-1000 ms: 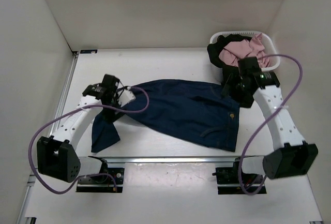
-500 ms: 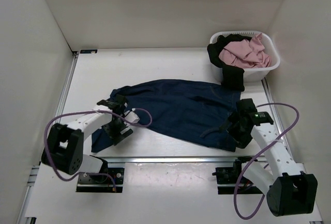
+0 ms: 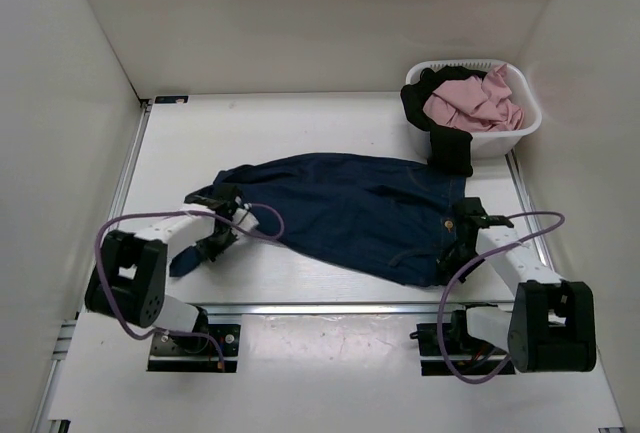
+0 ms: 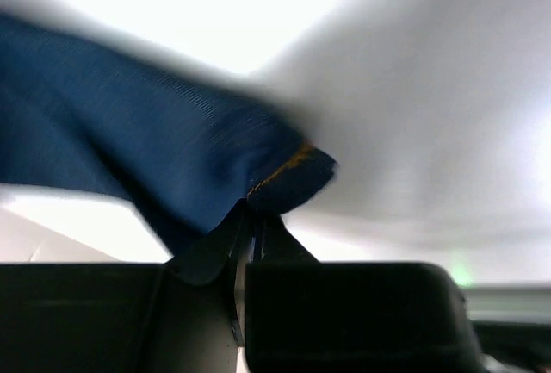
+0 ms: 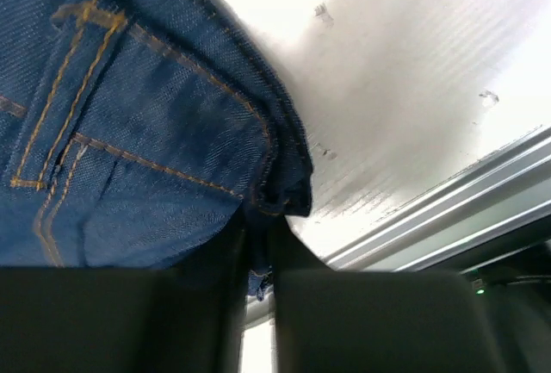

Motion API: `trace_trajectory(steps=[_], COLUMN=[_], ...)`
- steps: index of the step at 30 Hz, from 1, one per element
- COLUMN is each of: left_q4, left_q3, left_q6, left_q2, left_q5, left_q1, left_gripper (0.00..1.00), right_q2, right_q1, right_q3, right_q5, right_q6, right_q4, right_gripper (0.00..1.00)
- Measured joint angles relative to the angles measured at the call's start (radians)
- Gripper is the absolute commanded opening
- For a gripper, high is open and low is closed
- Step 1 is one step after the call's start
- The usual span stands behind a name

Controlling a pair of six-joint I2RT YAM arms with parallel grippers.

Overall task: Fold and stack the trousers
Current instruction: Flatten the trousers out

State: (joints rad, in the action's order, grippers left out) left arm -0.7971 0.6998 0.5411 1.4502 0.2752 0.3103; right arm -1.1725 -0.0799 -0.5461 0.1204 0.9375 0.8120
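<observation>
My left gripper (image 4: 252, 228) pinches a leg hem of the trousers (image 4: 129, 149) near the near-left corner of the table (image 3: 250, 128). My right gripper (image 5: 258, 222) clamps their waistband corner near the near-right corner. Both forearms stretch low, angled inward. The jeans lie spread mid-table.

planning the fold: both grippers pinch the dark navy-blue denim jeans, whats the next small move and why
Probably raise both grippers together slightly. The left gripper is shut on a leg hem of the dark navy-blue denim jeans, the right gripper on the waistband corner; the cloth lies spread out, so lifting frees that edge to fold.
</observation>
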Motion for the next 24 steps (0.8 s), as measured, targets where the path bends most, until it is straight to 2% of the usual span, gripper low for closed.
trace_trajectory(steps=[1,4,7,10,15,20,23,24], left_q4=[0.025,0.082,0.123,0.164,0.174,0.154,0.144,0.145], left_q3=[0.0,0.018,0.107,0.192,0.217,0.217,0.215,0.21], left_q6=[0.015,0.1,0.209,0.307,0.401,0.432,0.445,0.451], left_q2=[-0.028,-0.158,-0.255,-0.293,-0.267,-0.169,-0.161,-0.167], left_q5=[0.023,0.073,0.092,0.09,0.047,-0.012,-0.031,-0.035], left_q1=[-0.043,-0.248,-0.478,-0.639,-0.78,-0.867,-0.893,-0.897], left_gripper=[0.14,0.14,0.14,0.14,0.14,0.14,0.14,0.19], right_q2=[0.002,0.024,0.055,0.066,0.047,0.035,0.028,0.024], right_q1=[0.025,0.116,0.203,0.27,0.341,0.424,0.477,0.494], right_q3=[0.002,0.014,0.016,-0.015,-0.114,-0.164,-0.166,-0.166], right_q5=[-0.014,-0.054,-0.049,-0.04,-0.031,-0.039,-0.065,-0.08], right_q6=[-0.004,-0.027,-0.069,-0.12,-0.208,-0.281,-0.314,-0.32], right_q4=[-0.003,-0.018,-0.037,-0.029,-0.021,0.003,0.014,0.019], right_gripper=[0.0,0.0,0.0,0.0,0.0,0.0,0.0,0.0])
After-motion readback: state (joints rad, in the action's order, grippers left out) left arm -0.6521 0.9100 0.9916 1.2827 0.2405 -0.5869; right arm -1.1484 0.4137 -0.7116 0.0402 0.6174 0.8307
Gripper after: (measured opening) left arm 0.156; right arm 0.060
